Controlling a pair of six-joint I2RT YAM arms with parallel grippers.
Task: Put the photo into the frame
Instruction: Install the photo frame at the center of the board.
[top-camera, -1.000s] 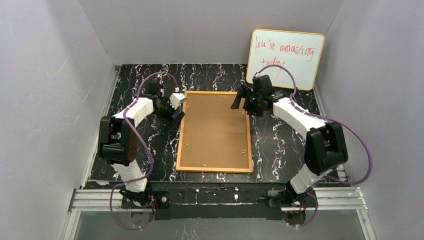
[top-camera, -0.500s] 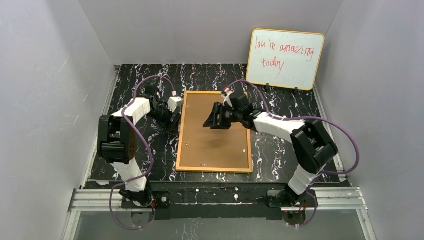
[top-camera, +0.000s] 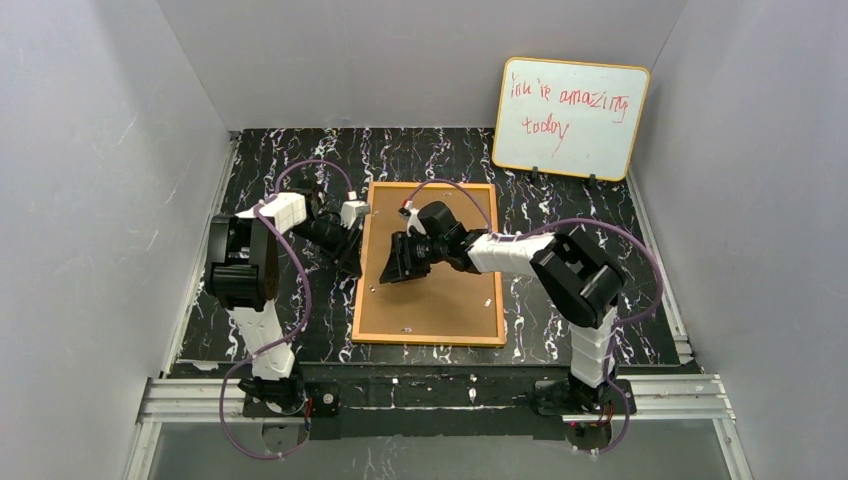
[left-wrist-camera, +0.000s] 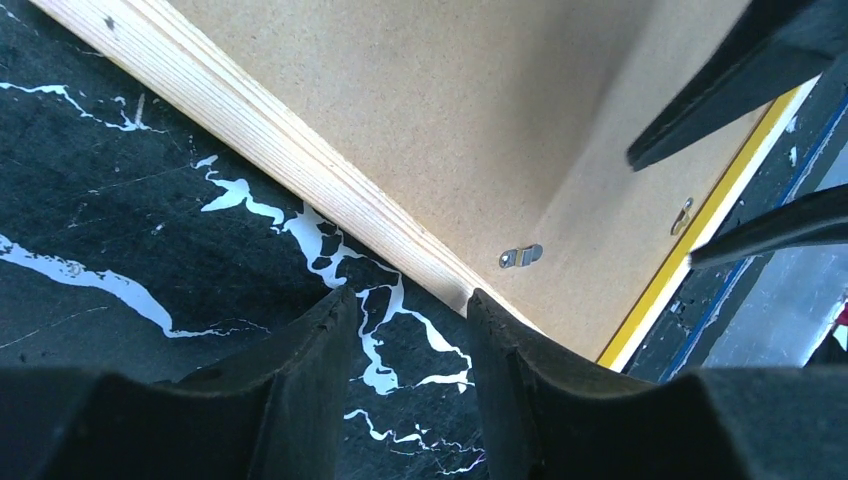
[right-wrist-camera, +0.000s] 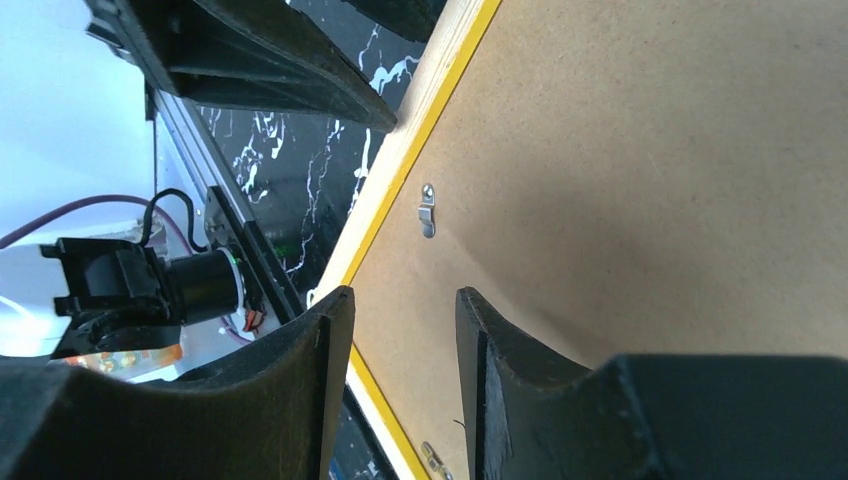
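Looking down on a black marbled table (top-camera: 270, 160) with the frame (top-camera: 430, 339) flat at centre, back side up, brown backing board (top-camera: 450, 300) filling it. Got a whiteboard (top-camera: 590, 115) propped upper right. Got the right gripper (top-camera: 398, 262) hovering over the board's left-middle, fingers slightly apart, gripping nothing. Same for the left gripper (top-camera: 350, 258) just off the frame's left rim, narrow gap, empty. Tiny metal clip (right-wrist-camera: 427, 210) near that edge.
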